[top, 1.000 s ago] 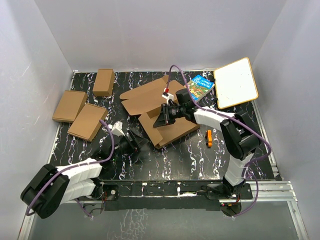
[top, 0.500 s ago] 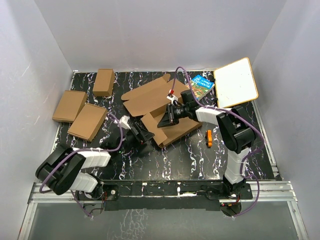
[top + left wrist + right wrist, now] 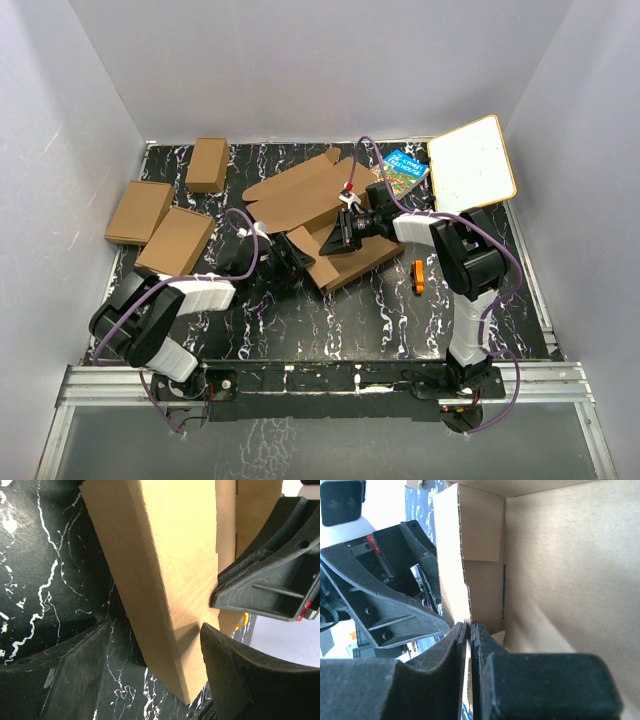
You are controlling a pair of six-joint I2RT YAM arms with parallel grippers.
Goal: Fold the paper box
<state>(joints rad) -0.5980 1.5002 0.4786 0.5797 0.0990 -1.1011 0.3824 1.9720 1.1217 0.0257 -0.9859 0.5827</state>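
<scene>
Midway through the fold, we find the paper box (image 3: 305,195) half-formed at the centre of the black marbled tabletop (image 3: 360,320). Its lid panel is spread flat toward the far left, and its tray lies nearer the arms with the walls partly raised. The right pincer (image 3: 469,630) reaches in from the right, fingers pressed together on the thin corrugated edge of an upright side flap, which runs straight down into the slit between them. The left pincer (image 3: 155,627) comes in from the near left with its fingers spread wide, straddling the tray's near-left wall. The cardboard stands between them unclamped, and we cannot tell whether the inner finger touches it. We judge the step in hand to be raising and tucking the side walls. As we read it, the next move calls for the left pincer to close on that wall or press it upright while the right steadies its flap, so the corner locks without the board springing flat.
</scene>
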